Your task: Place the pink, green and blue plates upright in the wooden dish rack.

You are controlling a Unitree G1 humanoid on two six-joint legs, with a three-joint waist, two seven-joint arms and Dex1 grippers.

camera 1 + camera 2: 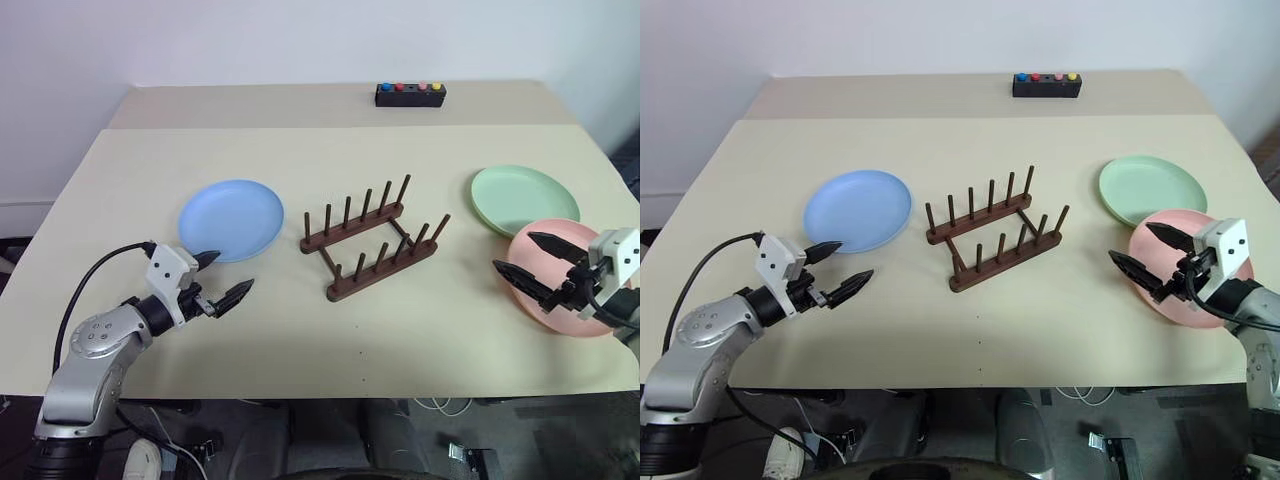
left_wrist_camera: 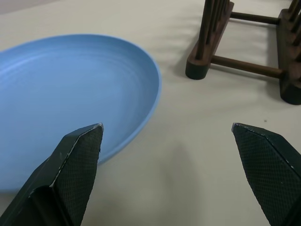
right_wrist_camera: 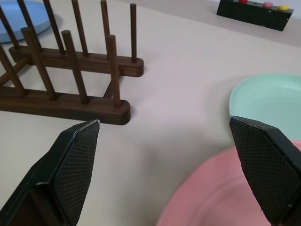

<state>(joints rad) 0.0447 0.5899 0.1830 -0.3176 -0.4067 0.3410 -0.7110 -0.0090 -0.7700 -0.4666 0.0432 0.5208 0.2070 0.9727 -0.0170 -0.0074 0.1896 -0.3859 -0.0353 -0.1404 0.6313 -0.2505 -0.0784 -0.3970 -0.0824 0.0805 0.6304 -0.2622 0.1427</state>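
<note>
Wooden dish rack (image 1: 371,238) stands empty; three plates lie flat beside it.

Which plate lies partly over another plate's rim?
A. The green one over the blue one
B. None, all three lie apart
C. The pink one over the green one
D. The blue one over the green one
C: the pink plate overlaps the near edge of the green plate to the right of the rack, while the blue plate lies alone on the rack's left.
</note>
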